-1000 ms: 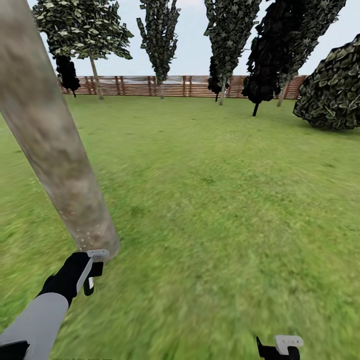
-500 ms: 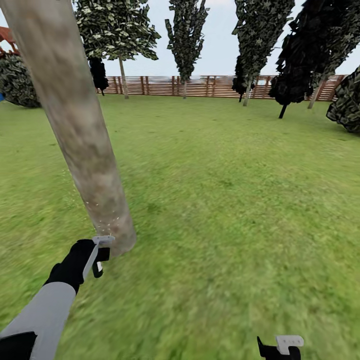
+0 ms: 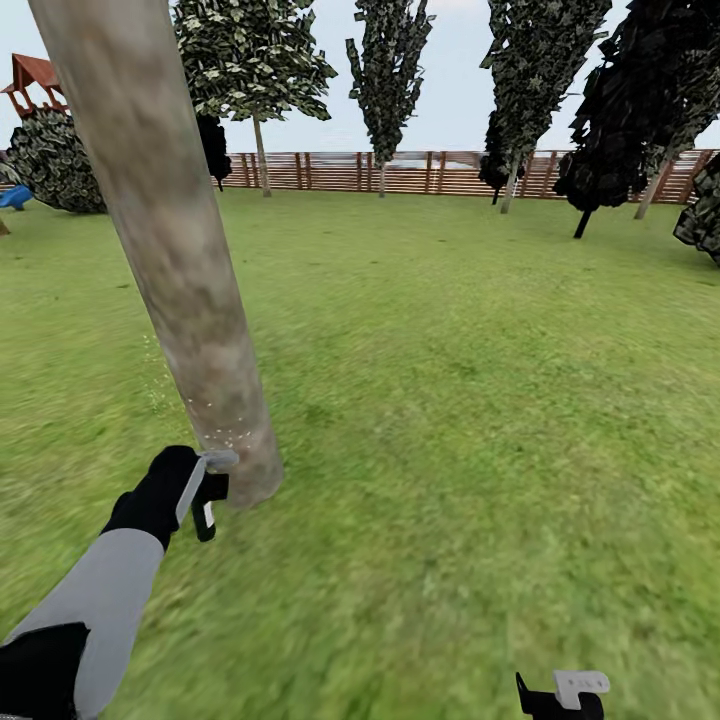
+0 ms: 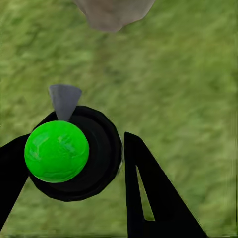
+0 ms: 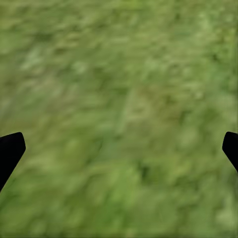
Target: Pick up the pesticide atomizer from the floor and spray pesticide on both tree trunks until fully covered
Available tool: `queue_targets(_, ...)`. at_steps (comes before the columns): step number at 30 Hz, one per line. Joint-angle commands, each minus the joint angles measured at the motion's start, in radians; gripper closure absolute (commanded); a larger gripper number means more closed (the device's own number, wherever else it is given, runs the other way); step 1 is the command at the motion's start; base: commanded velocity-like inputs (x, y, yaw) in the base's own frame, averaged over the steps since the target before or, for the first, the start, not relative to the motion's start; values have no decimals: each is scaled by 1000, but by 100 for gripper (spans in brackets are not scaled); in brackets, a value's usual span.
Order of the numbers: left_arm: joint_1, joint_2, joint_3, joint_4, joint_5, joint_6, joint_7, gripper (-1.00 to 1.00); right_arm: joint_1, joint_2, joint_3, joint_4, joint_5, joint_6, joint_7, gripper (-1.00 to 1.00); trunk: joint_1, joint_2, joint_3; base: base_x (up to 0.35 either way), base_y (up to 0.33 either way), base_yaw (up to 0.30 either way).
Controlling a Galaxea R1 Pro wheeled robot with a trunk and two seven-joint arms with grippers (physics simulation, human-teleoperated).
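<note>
A thick mottled grey-brown tree trunk (image 3: 180, 250) leans through the left of the head view, rising from the grass floor (image 3: 450, 400). Whitish pesticide specks (image 3: 225, 436) dot its bark just above the base. My left gripper (image 3: 203, 492) is shut on the pesticide atomizer (image 3: 212, 466) right beside the trunk's foot. In the left wrist view the atomizer (image 4: 57, 151) shows as a green body in a dark ring, its grey nozzle aimed at the trunk (image 4: 114, 12). My right gripper (image 3: 563, 697) hangs low over grass, open and holding nothing (image 5: 119, 148).
A brown slat fence (image 3: 400, 172) closes the far side of the lawn, with dark conifers (image 3: 385, 70) in front of it. A shrub (image 3: 55, 165) and a red-roofed play structure (image 3: 35, 75) stand at the far left. Another shrub (image 3: 705, 215) sits at the right edge.
The camera has swung left, so the trunk sits further right in the picture. My left gripper with the atomizer has risen a little beside the trunk's base. The right gripper has not moved.
</note>
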Motion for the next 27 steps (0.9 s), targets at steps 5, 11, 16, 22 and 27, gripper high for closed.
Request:
queue_targets(5,-7,66,7,-3,-9,31,-7,100,-1,0,-8,1,6,-4,3,-100,0,0,-1,0,0,0)
queue_targets(11,5,97,-1,-6,-16,24,-60,100,-1,1,-8,1,6,-4,5,-100,0,0,-1,0,0,9)
queue_targets(16,-11,85,-24,-17,-13,33,-68,100,-1,2,-8,1,7,-4,5,-100,0,0,-1,145,1,180)
queue_targets(22,-12,79,-35,-84,-10,40,-68,100,-1,2,-8,1,7,-4,5,-100,0,0,-1,184,33,12)
queue_targets(27,-58,80,-37,-142,-13,81,-68,100,-1,2,-8,1,7,-4,5,-100,0,0,-1,5,1,102)
